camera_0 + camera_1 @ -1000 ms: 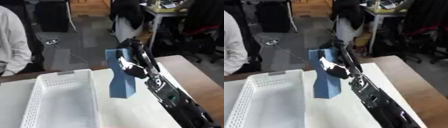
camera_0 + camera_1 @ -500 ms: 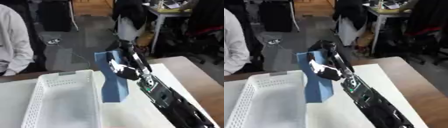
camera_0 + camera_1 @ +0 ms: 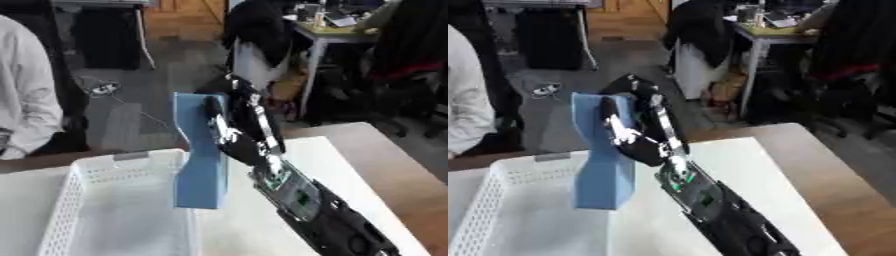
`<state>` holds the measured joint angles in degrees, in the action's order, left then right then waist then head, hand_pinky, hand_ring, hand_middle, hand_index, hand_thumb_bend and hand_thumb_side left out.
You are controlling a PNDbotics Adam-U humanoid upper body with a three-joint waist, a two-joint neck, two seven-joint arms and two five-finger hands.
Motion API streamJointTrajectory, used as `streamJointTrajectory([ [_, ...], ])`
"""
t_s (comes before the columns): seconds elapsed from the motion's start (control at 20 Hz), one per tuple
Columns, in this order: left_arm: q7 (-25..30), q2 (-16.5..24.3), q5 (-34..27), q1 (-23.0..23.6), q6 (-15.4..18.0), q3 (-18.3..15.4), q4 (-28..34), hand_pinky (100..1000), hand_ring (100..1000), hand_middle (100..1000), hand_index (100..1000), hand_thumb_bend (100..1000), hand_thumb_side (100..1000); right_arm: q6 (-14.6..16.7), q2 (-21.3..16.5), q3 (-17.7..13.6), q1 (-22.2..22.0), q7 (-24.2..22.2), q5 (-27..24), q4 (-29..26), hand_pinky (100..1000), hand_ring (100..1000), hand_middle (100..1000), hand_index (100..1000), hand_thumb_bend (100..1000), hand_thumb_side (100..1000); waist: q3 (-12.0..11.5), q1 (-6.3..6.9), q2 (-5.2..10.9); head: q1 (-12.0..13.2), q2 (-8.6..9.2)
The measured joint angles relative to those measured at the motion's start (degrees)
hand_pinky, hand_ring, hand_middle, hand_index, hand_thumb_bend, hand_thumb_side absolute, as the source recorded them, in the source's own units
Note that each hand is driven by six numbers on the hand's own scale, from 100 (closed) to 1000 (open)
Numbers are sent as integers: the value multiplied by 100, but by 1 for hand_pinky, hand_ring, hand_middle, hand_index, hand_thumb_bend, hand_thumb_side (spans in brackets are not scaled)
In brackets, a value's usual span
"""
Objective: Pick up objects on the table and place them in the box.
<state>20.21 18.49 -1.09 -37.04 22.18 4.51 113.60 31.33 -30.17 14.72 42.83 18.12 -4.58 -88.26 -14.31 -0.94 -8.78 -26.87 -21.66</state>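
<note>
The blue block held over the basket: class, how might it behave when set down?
The blue block looks stiff, keeping straight edges in the right hand. Tall and narrow, it would probably tip if stood upright in the white basket. Being carried by one hand, it seems fairly light.

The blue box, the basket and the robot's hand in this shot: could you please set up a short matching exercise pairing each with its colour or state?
Things:
1. blue box
2. white basket
3. right hand
4. table

States:
A. brown wood at its bare right edge
B. curled round the top of something
C. held upright over the basket's right rim
D. perforated walls, nothing seen inside

Pairs: 1-C, 2-D, 3-B, 4-A
</note>
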Motion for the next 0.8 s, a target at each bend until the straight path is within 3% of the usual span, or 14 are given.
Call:
streamJointTrajectory([
  [0.8,646,-408,565,-501,-303,117,1,606,558,783,901,744,1000,154,-7,100,248,-50,-57,-27,100,100,100,131,100,100,-511,-193,-297,-150,228],
])
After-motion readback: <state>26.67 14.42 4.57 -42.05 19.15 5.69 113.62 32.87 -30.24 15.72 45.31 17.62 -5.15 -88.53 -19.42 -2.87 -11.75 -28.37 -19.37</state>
